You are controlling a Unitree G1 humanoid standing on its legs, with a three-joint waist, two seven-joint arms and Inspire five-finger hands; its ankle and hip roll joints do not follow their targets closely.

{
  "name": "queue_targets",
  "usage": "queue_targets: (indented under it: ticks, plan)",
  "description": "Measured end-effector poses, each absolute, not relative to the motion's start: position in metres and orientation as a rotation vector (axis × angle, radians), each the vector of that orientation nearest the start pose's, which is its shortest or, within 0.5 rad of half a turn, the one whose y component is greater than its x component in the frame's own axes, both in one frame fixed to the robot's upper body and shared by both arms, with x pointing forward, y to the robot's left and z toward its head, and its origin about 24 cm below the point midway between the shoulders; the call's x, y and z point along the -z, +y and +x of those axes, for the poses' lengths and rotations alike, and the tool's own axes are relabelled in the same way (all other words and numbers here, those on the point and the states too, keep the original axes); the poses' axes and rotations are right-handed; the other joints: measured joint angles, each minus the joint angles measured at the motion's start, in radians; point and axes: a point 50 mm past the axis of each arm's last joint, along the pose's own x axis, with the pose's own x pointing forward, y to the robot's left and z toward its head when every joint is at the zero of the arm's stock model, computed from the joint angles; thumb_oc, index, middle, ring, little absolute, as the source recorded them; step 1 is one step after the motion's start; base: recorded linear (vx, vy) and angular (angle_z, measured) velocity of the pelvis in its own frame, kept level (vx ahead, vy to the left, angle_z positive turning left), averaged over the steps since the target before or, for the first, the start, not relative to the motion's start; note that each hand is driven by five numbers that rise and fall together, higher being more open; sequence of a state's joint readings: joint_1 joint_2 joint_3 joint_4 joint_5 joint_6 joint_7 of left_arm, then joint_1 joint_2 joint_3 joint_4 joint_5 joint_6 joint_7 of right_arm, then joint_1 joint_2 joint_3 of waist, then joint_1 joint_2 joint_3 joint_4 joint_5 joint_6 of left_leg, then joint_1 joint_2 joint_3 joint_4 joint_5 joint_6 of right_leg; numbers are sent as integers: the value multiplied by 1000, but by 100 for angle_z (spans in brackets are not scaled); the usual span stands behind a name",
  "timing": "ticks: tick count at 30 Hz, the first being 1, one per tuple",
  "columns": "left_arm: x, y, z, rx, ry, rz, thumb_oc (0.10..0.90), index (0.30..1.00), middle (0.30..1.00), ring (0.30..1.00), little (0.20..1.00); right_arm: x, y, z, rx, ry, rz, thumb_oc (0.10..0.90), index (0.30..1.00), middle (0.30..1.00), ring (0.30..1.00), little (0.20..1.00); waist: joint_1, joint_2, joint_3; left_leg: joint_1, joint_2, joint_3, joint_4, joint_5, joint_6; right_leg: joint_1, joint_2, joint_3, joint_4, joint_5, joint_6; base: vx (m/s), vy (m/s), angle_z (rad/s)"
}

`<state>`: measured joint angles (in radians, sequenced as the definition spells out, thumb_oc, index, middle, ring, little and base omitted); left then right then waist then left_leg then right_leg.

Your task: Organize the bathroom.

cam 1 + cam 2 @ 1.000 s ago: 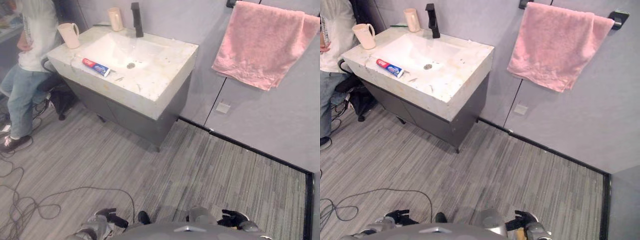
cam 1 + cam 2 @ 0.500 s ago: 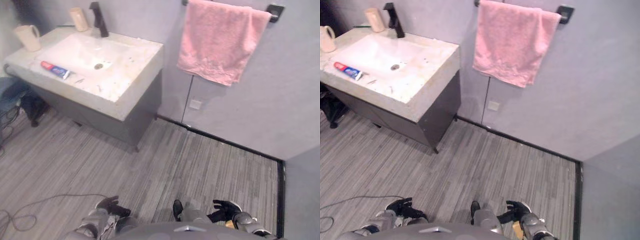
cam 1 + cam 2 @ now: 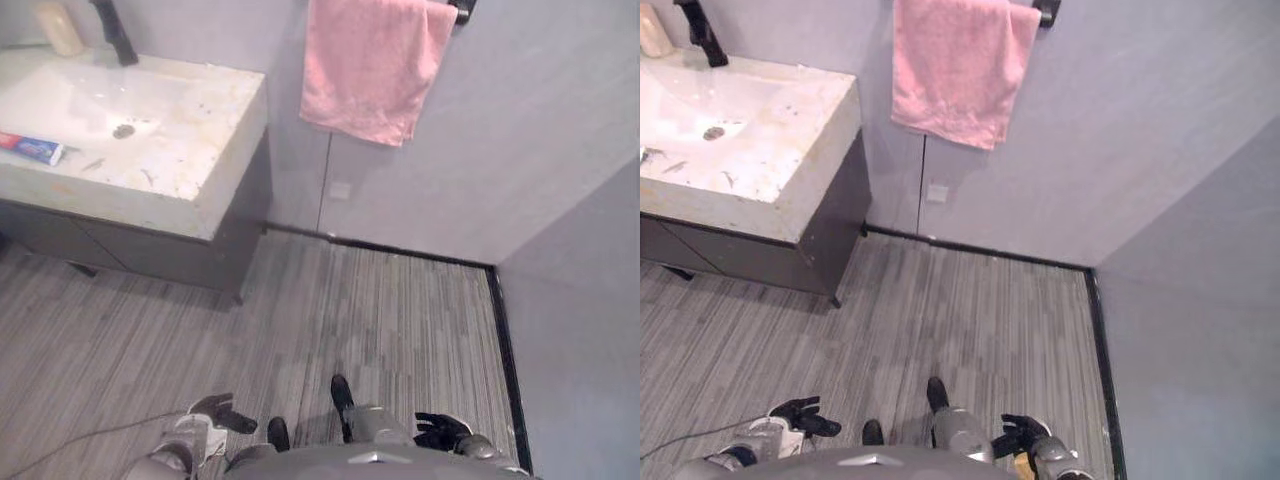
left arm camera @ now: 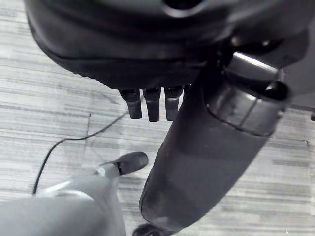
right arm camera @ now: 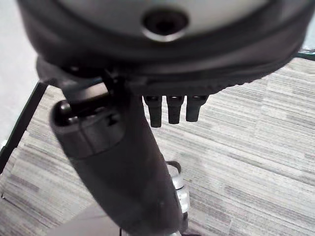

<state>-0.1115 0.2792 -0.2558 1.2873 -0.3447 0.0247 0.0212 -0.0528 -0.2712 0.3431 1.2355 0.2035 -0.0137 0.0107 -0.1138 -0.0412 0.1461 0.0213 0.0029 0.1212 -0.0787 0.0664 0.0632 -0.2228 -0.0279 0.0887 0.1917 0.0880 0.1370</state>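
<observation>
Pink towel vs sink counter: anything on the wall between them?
No. In the left eye view, bare grey wall separates the pink towel from the sink counter.

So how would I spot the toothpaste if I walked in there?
Find the pale stone sink counter against the wall, left of the hanging pink towel. On its front ledge, beside the white basin, lies the toothpaste tube, the one red, white and blue thing there.

Left hand (image 3: 222, 411) low over floor (image 3: 400, 320), fingers (image 4: 147, 104) relaxed, empty. Right hand (image 3: 440, 432) low over floor nearer corner wall, fingers (image 5: 170, 110) loosely extended, empty. Both arms down at sides.
</observation>
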Motion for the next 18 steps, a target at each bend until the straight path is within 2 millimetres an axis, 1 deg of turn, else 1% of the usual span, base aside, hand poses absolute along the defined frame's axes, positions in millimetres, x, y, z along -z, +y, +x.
queue_targets:
  ticks: [1, 2, 3, 4, 5, 6, 7, 8, 9, 10, 11, 12, 13, 14, 15, 16, 17, 18]
  plan:
    - [153, 245, 118, -187, 1199, 135, 800, 900, 900, 900, 900, 157, -234, 108, -9, 1194, -285, 800, 900, 900, 900, 900, 17, 27, 14, -9, 30, 7, 2, -5, 6, 1, 5, -31, 75, -33, 1, -172, -139, -46]
    - [153, 248, 116, -197, 1206, 142, 800, 900, 900, 900, 900, 157, -235, 107, -3, 1198, -295, 800, 900, 900, 900, 900, 40, 29, 15, -14, 49, 24, 4, 5, 2, 22, -6, -47, 126, -75, 2, -202, -194, -42]
    - [153, 250, 115, -201, 1210, 146, 800, 900, 900, 900, 900, 157, -236, 106, 5, 1203, -303, 800, 900, 900, 900, 900, 50, 33, 17, -14, 57, 25, 3, 3, 5, 39, -17, -53, 137, -92, 4, -180, -197, -38]
    - [153, 253, 111, -212, 1222, 153, 800, 900, 900, 900, 900, 158, -238, 101, 14, 1221, -307, 800, 900, 900, 900, 900, 65, 27, 13, -15, 66, 38, 3, 5, 2, 93, -47, -60, 139, -122, 12, -172, -202, -35]
    - [154, 255, 106, -221, 1237, 160, 800, 900, 900, 900, 900, 159, -238, 101, 14, 1225, -306, 800, 900, 900, 900, 900, 77, 14, 7, -14, 67, 51, 4, 9, -4, 123, -72, -69, 144, -145, 20, -188, -239, -54]
    - [154, 258, 102, -231, 1252, 167, 800, 900, 900, 900, 900, 159, -236, 101, 12, 1225, -304, 800, 900, 900, 900, 900, 89, 1, -2, -14, 72, 68, 4, 10, -15, 165, -98, -77, 123, -152, 22, -163, -209, -53]
    - [155, 260, 97, -241, 1265, 169, 800, 900, 900, 900, 900, 159, -233, 102, 6, 1221, -299, 800, 900, 900, 900, 900, 91, -8, -7, -14, 76, 82, 5, 22, -35, 200, -113, -87, 91, -157, 27, -291, -357, -67]
    - [154, 264, 94, -261, 1269, 166, 800, 900, 900, 900, 900, 161, -228, 101, -7, 1223, -292, 800, 900, 900, 900, 900, 104, -30, -20, -14, 77, 93, 4, 21, -50, 258, -121, -84, -21, -143, 28, -225, -270, -56]
    - [154, 265, 94, -274, 1266, 157, 800, 900, 900, 900, 900, 161, -226, 103, -15, 1219, -289, 800, 900, 900, 900, 900, 112, -40, -27, -16, 82, 102, 6, 37, -71, 288, -115, -99, -96, -147, 19, -276, -331, -56]
    - [154, 265, 93, -285, 1268, 152, 800, 900, 900, 900, 900, 160, -224, 106, -28, 1206, -289, 800, 900, 900, 900, 900, 113, -40, -28, -18, 94, 106, 9, 43, -81, 314, -107, -123, -154, -148, 16, -253, -291, -44]
    - [155, 265, 90, -302, 1276, 146, 800, 900, 900, 900, 900, 158, -220, 112, -44, 1178, -286, 800, 900, 900, 900, 900, 113, -37, -34, -31, 104, 110, 24, 46, -101, 334, -93, -139, -217, -155, -19, -287, -310, -28]
    - [156, 263, 89, -308, 1276, 137, 800, 900, 900, 900, 900, 158, -220, 114, -49, 1168, -285, 800, 900, 900, 900, 900, 108, -23, -40, -42, 122, 106, 32, 50, -111, 334, -73, -138, -233, -143, -37, -260, -257, -21]
    - [157, 259, 88, -309, 1274, 122, 800, 900, 900, 900, 900, 157, -220, 114, -63, 1163, -291, 800, 900, 900, 900, 900, 109, -2, -52, -64, 153, 79, 48, 52, -113, 323, -39, -129, -241, -129, -58, -121, -100, -6]
    - [157, 259, 88, -309, 1274, 122, 800, 900, 900, 900, 900, 157, -220, 114, -63, 1163, -291, 800, 900, 900, 900, 900, 109, -2, -52, -64, 153, 79, 48, 52, -113, 323, -39, -129, -241, -129, -58, -144, -119, -11]
    - [158, 253, 89, -301, 1259, 108, 800, 900, 900, 900, 900, 158, -221, 110, -76, 1175, -298, 800, 900, 900, 900, 900, 111, 12, -64, -79, 171, 26, 63, 48, -119, 318, -11, -120, -243, -127, -78, -179, -143, -5]
    - [160, 249, 88, -298, 1259, 100, 800, 900, 900, 900, 900, 158, -223, 109, -75, 1179, -304, 800, 900, 900, 900, 900, 111, 31, -74, -89, 184, 4, 77, 49, -122, 313, 5, -119, -240, -125, -90, -265, -191, -6]
    - [161, 246, 85, -306, 1266, 86, 800, 900, 900, 900, 900, 157, -227, 108, -78, 1181, -320, 800, 900, 900, 900, 900, 112, 43, -76, -105, 201, -16, 95, 63, -141, 303, 23, -118, -229, -127, -100, -245, -147, 3]
    - [161, 245, 87, -317, 1258, 70, 800, 900, 900, 900, 900, 156, -230, 109, -86, 1171, -336, 800, 900, 900, 900, 900, 111, 62, -77, -121, 211, -36, 111, 85, -169, 291, 33, -121, -215, -133, -109, -203, -90, 7]
